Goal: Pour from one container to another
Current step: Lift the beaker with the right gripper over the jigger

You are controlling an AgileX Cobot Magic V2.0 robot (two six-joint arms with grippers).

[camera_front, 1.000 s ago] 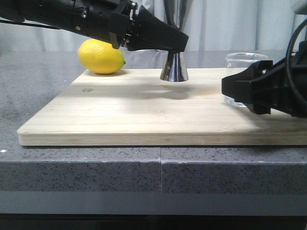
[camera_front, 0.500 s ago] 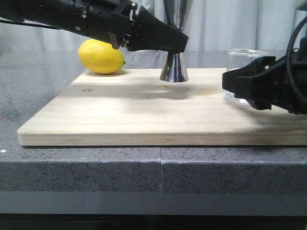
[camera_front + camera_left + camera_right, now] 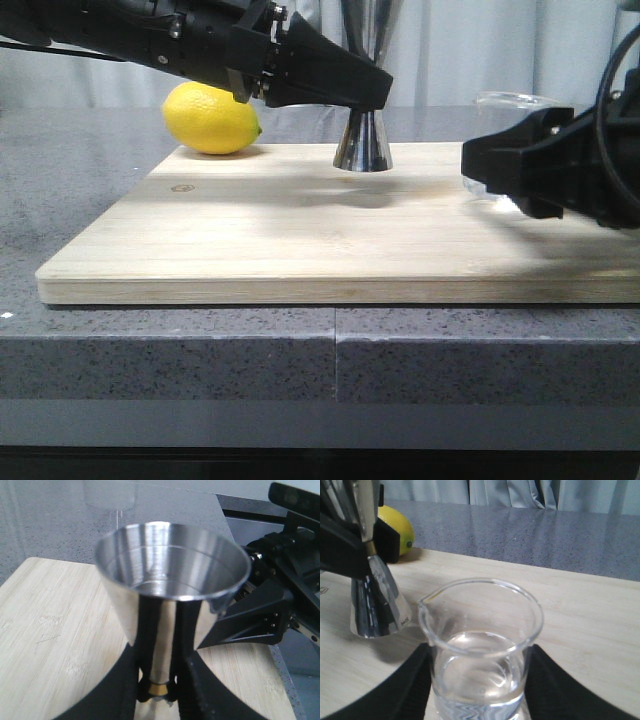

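A pale bamboo board (image 3: 330, 235) with fine straight grain lies on a speckled grey stone table (image 3: 90, 160). Near the board's far edge hangs the jigger (image 3: 363, 140), a polished steel hourglass whose lower cone flares out above the wood. The left wrist view looks down into its upper cup (image 3: 172, 562), a smooth mirror-bright funnel with faint ring marks inside, narrowing to a thin gold band (image 3: 159, 688) at the waist. The left hand (image 3: 375, 92), matte black and wedge-shaped, pinches the jigger at that waist, one finger (image 3: 127, 680) on either side of the stem.

To the right, the beaker (image 3: 480, 645) is a small clear glass cylinder with a rolled rim and a pouring lip that points toward the jigger. Clear liquid fills its lower part. The right hand (image 3: 480, 170) grips it, its black fingers (image 3: 415, 675) pressed against both sides of the glass. In the front view only the beaker's rim and a sliver of wall show behind that hand, and whether its base touches the board cannot be told.

A glossy, dimpled yellow lemon (image 3: 212, 118) rests at the board's far left corner, behind the left arm.
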